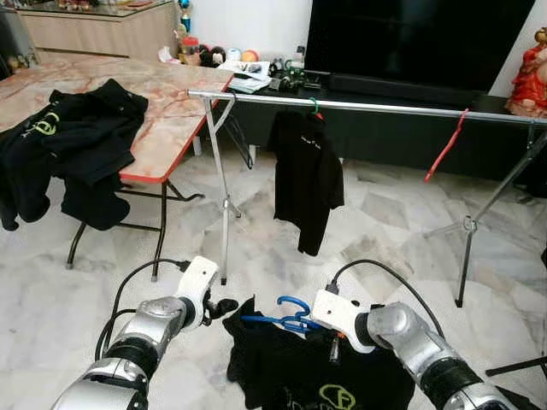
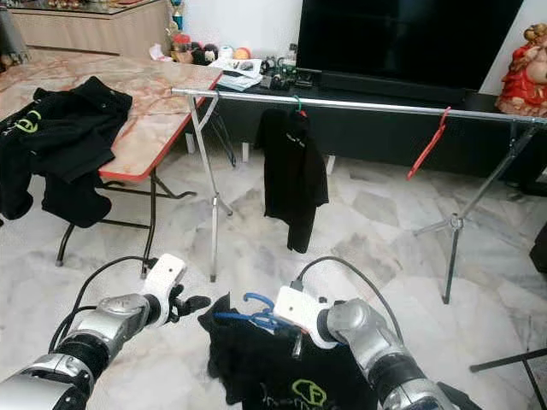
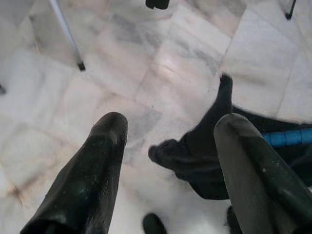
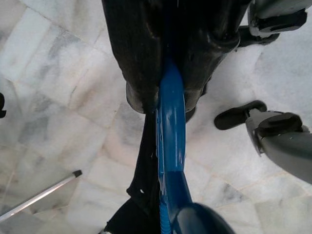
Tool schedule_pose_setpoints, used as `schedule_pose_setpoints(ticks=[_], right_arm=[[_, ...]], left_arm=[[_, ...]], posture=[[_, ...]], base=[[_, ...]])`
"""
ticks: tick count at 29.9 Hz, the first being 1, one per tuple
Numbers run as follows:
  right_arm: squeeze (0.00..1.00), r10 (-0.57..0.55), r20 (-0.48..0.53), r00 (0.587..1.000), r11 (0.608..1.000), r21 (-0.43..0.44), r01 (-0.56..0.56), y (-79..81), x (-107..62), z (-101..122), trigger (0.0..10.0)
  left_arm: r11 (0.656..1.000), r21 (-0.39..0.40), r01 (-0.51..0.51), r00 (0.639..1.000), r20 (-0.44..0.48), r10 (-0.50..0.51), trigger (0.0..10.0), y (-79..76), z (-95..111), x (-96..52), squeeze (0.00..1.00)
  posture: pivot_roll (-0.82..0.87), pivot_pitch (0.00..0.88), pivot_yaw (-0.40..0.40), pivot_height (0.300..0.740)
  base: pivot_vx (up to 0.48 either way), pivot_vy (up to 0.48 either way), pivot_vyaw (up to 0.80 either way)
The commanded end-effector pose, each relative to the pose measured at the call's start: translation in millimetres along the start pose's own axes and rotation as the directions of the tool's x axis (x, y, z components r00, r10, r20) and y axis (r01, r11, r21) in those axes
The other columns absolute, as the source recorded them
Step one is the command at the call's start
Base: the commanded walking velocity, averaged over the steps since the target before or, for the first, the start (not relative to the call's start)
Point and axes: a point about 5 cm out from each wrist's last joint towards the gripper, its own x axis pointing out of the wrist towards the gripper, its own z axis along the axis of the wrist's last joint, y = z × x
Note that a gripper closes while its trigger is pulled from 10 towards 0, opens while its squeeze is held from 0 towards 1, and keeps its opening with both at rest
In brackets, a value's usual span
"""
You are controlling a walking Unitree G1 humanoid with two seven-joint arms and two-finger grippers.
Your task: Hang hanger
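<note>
Right wrist view has the right gripper [image 4: 165, 92] with its fingers clamped on the smooth blue plastic hanger [image 1: 286, 317], which carries a limp black shirt [image 1: 316, 371] low over the marble floor [image 1: 385, 213]. The left gripper [image 1: 224, 306] waits just beside the shirt's shoulder, fingers wide. To hang it well, I'd lift the curved hook clear above the thin metal rail [image 1: 385, 108], between the hung black shirt [image 1: 306, 175] and the red hanger [image 1: 446, 145]

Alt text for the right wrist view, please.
The right gripper's two black fingers are clamped on a blue plastic hanger carrying a black shirt, above pale marble floor; the open left gripper is nearby.
</note>
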Motion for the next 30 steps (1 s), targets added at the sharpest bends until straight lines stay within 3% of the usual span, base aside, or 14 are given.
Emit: schedule_pose_setpoints(ticks=[1, 9, 15, 20, 30], right_arm=[[0.00, 0.017, 0.017, 1.000, 0.999, -0.036, -0.016, 1.8, 1.2, 5, 10.0], [0.00, 0.046, -0.020, 0.999, 0.996, -0.080, -0.047, 10.2, 6.2, -1, 10.0], [0.00, 0.013, -0.014, 1.000, 0.994, -0.107, -0.015, 10.5, 9.2, 0, 10.0], [0.00, 0.002, 0.061, 0.998, 0.994, -0.111, 0.005, 8.0, 9.3, 11, 10.0], [0.00, 0.017, 0.079, 0.997, 0.991, -0.137, -0.006, 8.0, 8.8, 13, 10.0]], left_arm=[[1.000, -0.025, -0.013, 1.000, -0.018, 0.013, 10.0, -1.8, 2, 1.9, 0.00], [0.999, -0.046, -0.021, 0.998, -0.062, 0.018, 10.0, -5.1, 1, 4.1, 0.00], [0.998, -0.018, 0.054, 0.990, -0.131, -0.056, 10.0, -13.4, -6, 5.4, 0.00], [0.999, -0.020, 0.050, 0.979, -0.196, -0.053, 10.0, -19.8, -17, 7.1, 0.00], [0.999, 0.039, 0.005, 0.972, -0.236, 0.004, 10.0, -23.7, -23, 9.3, 0.00]], posture=[[0.08, 0.015, -0.056, 0.740], [0.08, 0.017, -0.054, 0.740], [0.09, 0.018, -0.054, 0.740], [0.09, 0.018, -0.052, 0.740], [0.08, 0.019, -0.049, 0.740]], base=[[0.000, 0.000, 0.00], [0.000, 0.000, 0.00], [0.000, 0.000, 0.00], [0.000, 0.000, 0.00], [0.000, 0.000, 0.00]])
